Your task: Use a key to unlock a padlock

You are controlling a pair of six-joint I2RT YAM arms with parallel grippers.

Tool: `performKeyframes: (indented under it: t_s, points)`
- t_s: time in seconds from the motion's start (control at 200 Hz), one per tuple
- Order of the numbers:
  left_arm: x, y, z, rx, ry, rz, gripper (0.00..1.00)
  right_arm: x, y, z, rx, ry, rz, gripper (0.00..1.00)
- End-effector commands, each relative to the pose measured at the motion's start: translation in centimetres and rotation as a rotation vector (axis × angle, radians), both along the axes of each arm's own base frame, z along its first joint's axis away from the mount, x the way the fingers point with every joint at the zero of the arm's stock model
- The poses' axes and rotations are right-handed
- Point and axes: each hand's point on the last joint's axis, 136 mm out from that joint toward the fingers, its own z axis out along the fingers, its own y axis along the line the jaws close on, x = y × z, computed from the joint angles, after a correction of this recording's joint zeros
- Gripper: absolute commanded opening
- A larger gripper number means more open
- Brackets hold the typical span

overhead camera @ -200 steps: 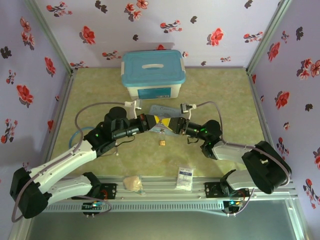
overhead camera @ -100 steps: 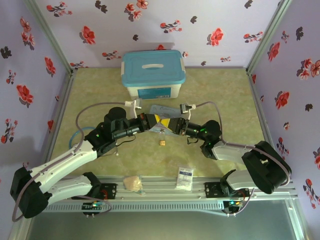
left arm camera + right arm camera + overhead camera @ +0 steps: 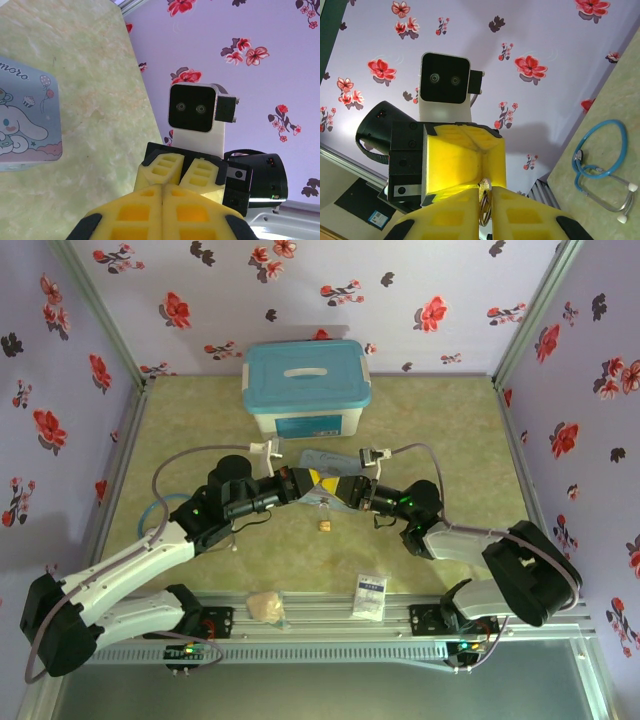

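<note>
**Grippers meet tip to tip, padlock on the table beneath**

The tiny brass-yellow squarish padlock (image 3: 324, 526) lies on the table, just toward the near edge from where the two arms meet. It is apart from both sets of fingers and its shackle hooks onto the front edge of a pale blue tin.

The right gripper (image 3: 485, 189) has its yellow fingers drawn almost together. A thin metal key (image 3: 483, 207) with a rounded loop stands in the narrow slit between them and looks pinched there. The left gripper (image 3: 162, 192) faces it nose to nose, with its two yellow fingers pressed flat against each other. Nothing can be seen between them, and whether its tips also touch the key cannot be told.

The surface is a mottled green-beige mat (image 3: 450, 440). A white plastic storage box with a blue lid (image 3: 307, 387) stands at the far side. The pale blue tin, printed with a cartoon rabbit (image 3: 25, 125), lies beneath the gripper tips. A blue-tubed stethoscope (image 3: 602, 170) lies curled on the mat on the left arm's side.

By the aluminium rail (image 3: 330, 625) at the near edge rest two more things — a small white sachet (image 3: 369, 596) and a crumpled beige lump (image 3: 266, 606). Lilac walls printed with red and dark flowers (image 3: 400, 290) close in the back and both sides.
</note>
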Motion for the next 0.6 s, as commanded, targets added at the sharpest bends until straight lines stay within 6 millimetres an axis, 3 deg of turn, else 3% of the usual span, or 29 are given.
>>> performKeyframes:
  t_s: [0.0, 0.2, 0.48, 0.595]
  points:
    - [-0.1, 0.1, 0.2, -0.02, -0.005, -0.006, 0.0, -0.3, 0.2, 1.0, 0.027, -0.048, 0.008, 0.12]
    - [-0.2, 0.0, 0.3, -0.031, -0.002, -0.012, 0.0, 0.2, 0.4, 0.7, 0.02, -0.04, -0.004, 0.18]
    - [-0.3, 0.0, 0.4, -0.025, -0.01, -0.019, 0.0, 0.1, 0.7, 1.7, 0.034, -0.06, 0.015, 0.05]
    - [-0.3, 0.0, 0.3, -0.026, -0.004, -0.017, 0.0, 0.4, 0.7, 1.2, 0.027, -0.049, 0.004, 0.1]
